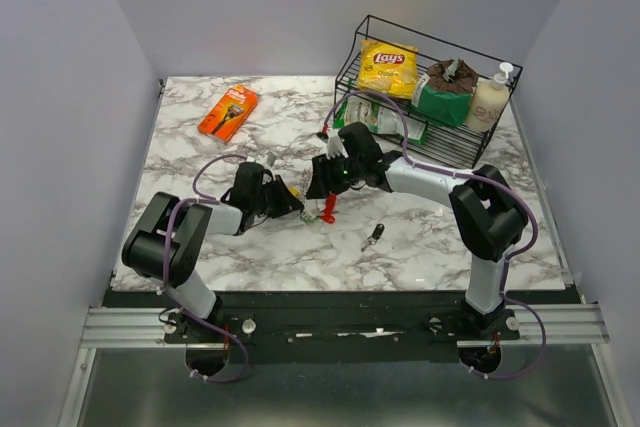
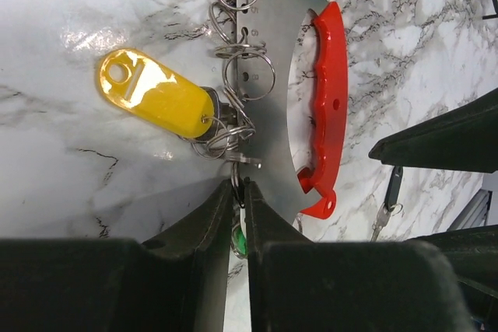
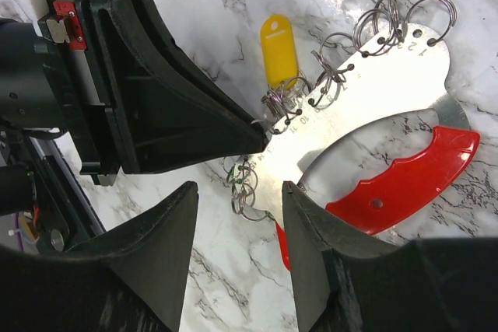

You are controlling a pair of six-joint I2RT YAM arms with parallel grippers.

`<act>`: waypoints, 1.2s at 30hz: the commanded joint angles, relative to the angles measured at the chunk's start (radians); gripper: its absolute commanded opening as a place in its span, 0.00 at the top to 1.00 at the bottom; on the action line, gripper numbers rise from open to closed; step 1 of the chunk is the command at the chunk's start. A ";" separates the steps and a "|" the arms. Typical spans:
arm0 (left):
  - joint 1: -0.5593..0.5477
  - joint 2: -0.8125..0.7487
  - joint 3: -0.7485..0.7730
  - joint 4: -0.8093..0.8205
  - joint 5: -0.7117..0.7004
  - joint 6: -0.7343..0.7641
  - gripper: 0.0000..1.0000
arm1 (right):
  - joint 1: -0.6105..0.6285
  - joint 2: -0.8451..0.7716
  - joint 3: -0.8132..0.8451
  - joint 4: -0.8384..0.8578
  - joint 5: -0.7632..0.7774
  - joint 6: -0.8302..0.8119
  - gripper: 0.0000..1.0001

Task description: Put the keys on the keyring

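Part done: yel key looks hooked on keyring mid-frame in left wrist view, L gripper jaws nearly pressed together pinching a split ring at its edge, R gripper jaws spread w/ nothing held, loose key lower-centre of top view not yet on.

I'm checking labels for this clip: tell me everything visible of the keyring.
The keyring is a flat, shiny grey metal plate with a curved red grip, wavy inside, along one side and an opening between. Small numbered holes along the other edge carry wire rings; one holds a yellow tag. It lies flat on the marble table. The left fingers, close together, meet its edge at a ring; the right fingers, apart, straddle its end.
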 commanded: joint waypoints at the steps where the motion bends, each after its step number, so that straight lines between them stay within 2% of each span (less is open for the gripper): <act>1: 0.003 0.024 0.002 -0.002 -0.032 -0.008 0.89 | 0.006 -0.009 -0.002 -0.013 0.015 -0.018 0.44; 4: 0.003 0.018 -0.001 0.010 -0.020 0.000 1.00 | 0.007 -0.013 -0.005 -0.013 0.018 -0.018 0.44; 7: 0.003 -0.004 0.002 0.002 -0.014 0.032 1.00 | 0.006 -0.018 -0.005 -0.015 0.020 -0.018 0.44; 13: 0.003 -0.100 0.037 -0.116 -0.064 0.127 1.00 | 0.006 -0.047 -0.005 -0.015 0.028 -0.019 0.44; 19: 0.002 -0.209 0.095 -0.293 -0.149 0.222 1.00 | -0.003 -0.085 0.000 -0.021 0.028 -0.025 0.44; 26: 0.002 -0.281 0.231 -0.511 -0.233 0.311 1.00 | -0.026 -0.133 -0.003 -0.038 0.034 -0.042 0.44; 36: -0.003 -0.332 0.357 -0.626 -0.170 0.353 1.00 | -0.059 -0.257 -0.031 -0.062 0.046 -0.100 0.44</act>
